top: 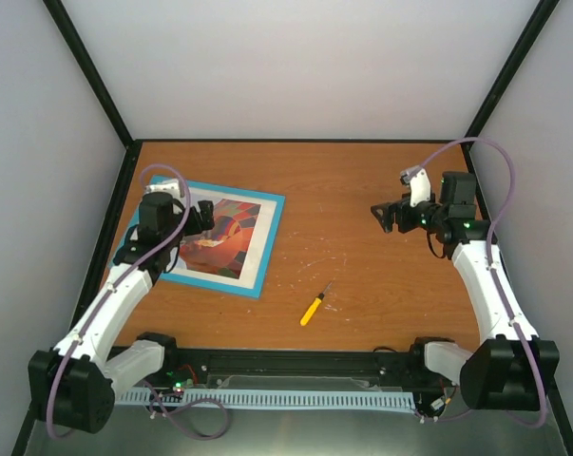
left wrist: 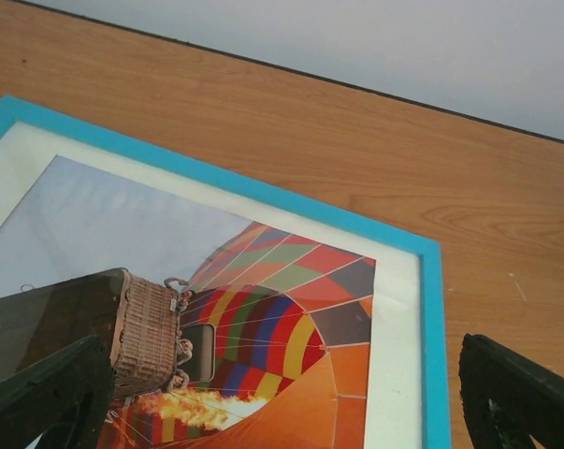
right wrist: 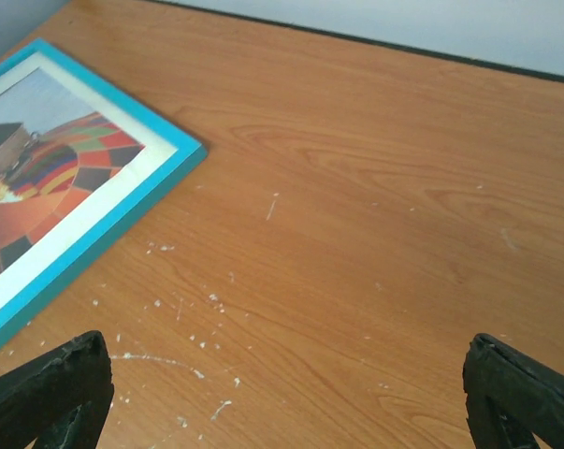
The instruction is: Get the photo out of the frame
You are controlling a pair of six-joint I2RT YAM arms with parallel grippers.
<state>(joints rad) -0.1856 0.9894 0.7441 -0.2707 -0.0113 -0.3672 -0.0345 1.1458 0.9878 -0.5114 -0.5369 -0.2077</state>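
The turquoise frame (top: 265,249) lies flat and face up on the left of the table. The photo (top: 224,237), a colourful hot-air balloon, sits inside it behind a white mat border (left wrist: 398,346). My left gripper (top: 206,217) hovers open over the photo (left wrist: 272,309), its fingers (left wrist: 48,393) spread wide with the frame's right edge (left wrist: 431,309) between them and nothing held. My right gripper (top: 385,218) is open over bare wood at the right, well away from the frame (right wrist: 104,220). In the right wrist view its fingers (right wrist: 515,388) frame only tabletop, with the photo (right wrist: 48,178) at far left.
A yellow-handled screwdriver (top: 315,306) lies on the wooden table (top: 362,180) near the front middle. Grey walls with black posts close in the back and both sides. White scuff marks (right wrist: 188,309) speckle the wood beside the frame.
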